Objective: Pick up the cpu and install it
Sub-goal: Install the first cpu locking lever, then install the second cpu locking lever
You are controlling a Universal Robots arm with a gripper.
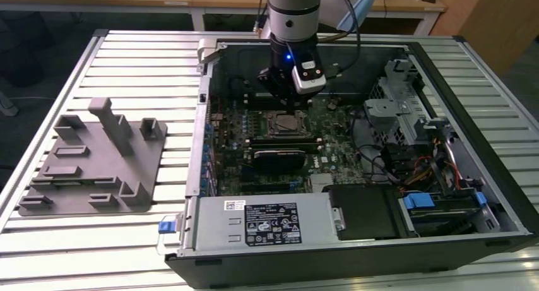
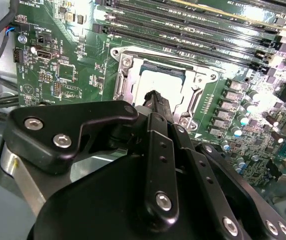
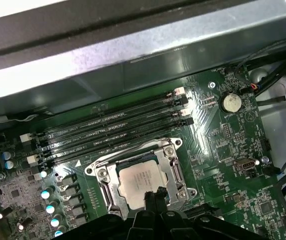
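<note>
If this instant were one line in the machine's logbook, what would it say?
gripper: low over socket | cpu: lying in socket | location: open computer case | fixture: on table beside case

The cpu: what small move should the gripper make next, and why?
Probably lift straight up a little: the cpu appears to lie flat inside the socket frame, and the gripper hangs close over its edge.

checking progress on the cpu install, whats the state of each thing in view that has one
cpu: lying flat in the socket, silver top up
socket: open, metal frame around the chip, no cooler on it
gripper: right over the chip's edge, fingertips close together
memory slots: one holds a memory stick, the others look empty
computer case: lying on its side, side panel off
grey fixture: on the table beside the case, no chip on it
</note>
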